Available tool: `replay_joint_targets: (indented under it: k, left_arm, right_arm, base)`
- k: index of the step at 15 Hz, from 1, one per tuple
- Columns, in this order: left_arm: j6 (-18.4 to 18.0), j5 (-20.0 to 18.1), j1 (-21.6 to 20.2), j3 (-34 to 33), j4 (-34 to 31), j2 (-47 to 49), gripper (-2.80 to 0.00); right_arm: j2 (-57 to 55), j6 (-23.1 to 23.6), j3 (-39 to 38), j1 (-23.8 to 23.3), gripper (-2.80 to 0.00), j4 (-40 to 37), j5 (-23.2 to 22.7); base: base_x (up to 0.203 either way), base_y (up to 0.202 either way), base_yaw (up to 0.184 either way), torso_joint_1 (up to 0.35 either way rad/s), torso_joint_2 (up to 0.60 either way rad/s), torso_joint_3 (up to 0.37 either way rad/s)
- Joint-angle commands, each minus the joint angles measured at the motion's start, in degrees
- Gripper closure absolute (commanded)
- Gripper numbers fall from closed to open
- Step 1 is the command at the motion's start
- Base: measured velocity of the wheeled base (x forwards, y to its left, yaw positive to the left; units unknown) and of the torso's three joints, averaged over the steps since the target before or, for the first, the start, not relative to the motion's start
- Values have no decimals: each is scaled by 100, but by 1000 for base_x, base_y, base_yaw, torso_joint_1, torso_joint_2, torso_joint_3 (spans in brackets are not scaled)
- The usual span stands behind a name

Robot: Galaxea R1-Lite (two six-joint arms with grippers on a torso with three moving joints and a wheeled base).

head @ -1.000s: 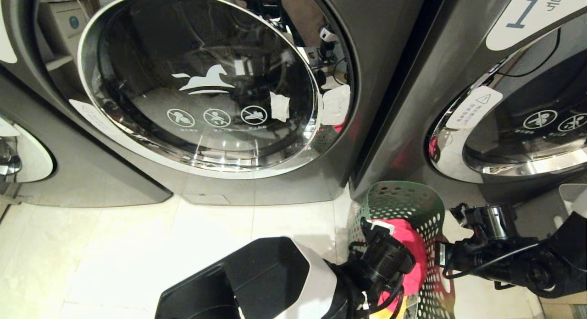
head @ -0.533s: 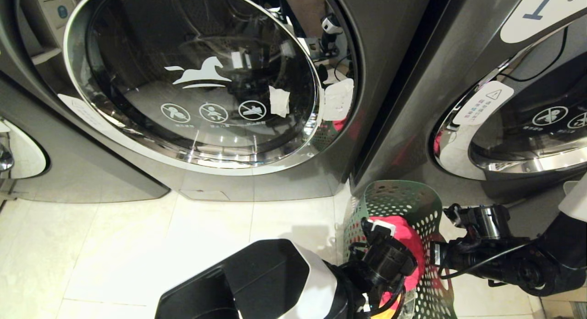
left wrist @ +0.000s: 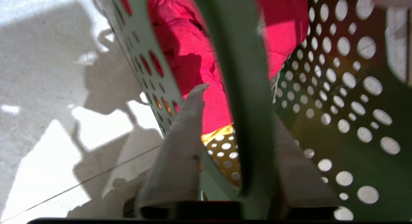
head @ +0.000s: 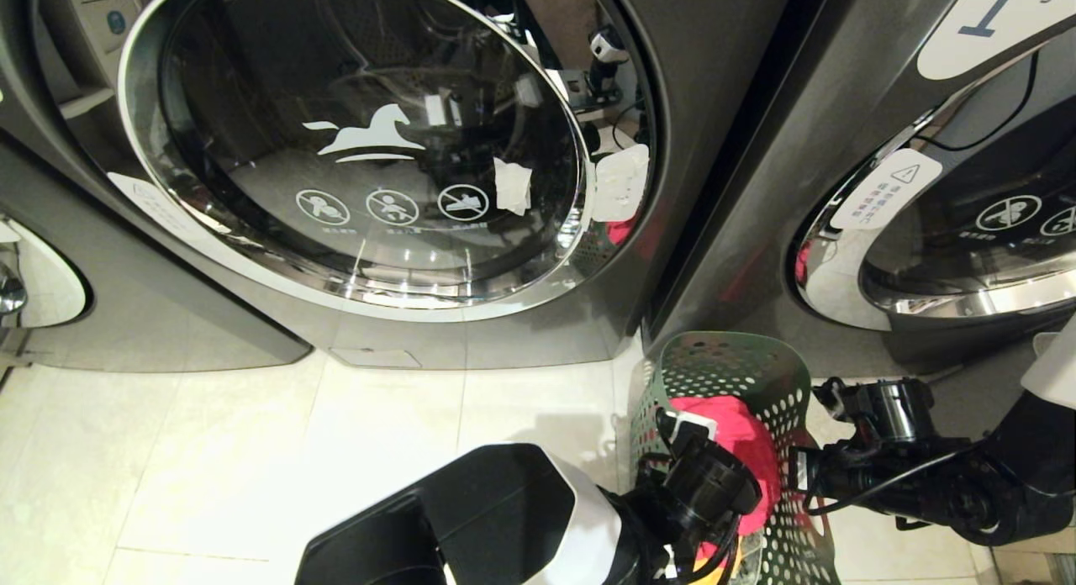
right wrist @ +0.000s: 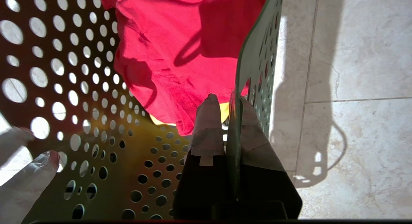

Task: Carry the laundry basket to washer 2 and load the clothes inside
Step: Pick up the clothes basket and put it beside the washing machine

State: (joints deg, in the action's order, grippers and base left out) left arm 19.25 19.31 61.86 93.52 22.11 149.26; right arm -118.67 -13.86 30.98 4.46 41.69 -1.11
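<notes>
A green perforated laundry basket (head: 731, 366) stands on the floor at the seam between two washers. In it lie a red garment (head: 744, 442) and a yellow one (left wrist: 219, 132) beneath. My left gripper (left wrist: 238, 105) straddles the basket's left rim (left wrist: 238, 56), open, with one finger (left wrist: 183, 137) standing apart from the rim. My right gripper (right wrist: 227, 100) is shut on the right rim (right wrist: 254, 50). The big washer (head: 672, 81) on the left has its round glass door (head: 361, 148) shut. The washer on the right bears the number 1 (head: 988, 13).
Pale floor tiles (head: 252, 450) spread left of the basket, in front of the left washer. My left forearm (head: 504, 518) fills the lower middle of the head view. A further washer door (head: 34, 282) shows at the far left edge.
The whole head view has shifted a little, so the camera moved. The basket and both arms keep nearly the same places relative to each other.
</notes>
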Motion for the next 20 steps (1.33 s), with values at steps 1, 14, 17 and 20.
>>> replay_joint_targets:
  k: [1, 14, 17, 20]
  left_arm:
    - [1, 45, 33, -13, -17, -76, -280]
    - [8, 659, -182, -1401, -386, -1403, -280]
    - [24, 662, -211, -1560, -630, -1815, -280]
    - [99, 655, -225, -1703, -693, -2150, -280]
  right_arm:
    - [39, 4, -33, 2, 0, 23, -3]
    - [291, 906, -368, -962, 0, 23, 1]
    - [301, 1051, -268, -1096, 0, 23, -12]
    - [292, 1149, -95, -1225, 0, 15, -47]
  base:
    - [0, 0, 0, 0, 0, 0]
    - [0, 0, 0, 0, 0, 0]
    - [0, 0, 0, 0, 0, 0]
    - [0, 0, 0, 0, 0, 0]
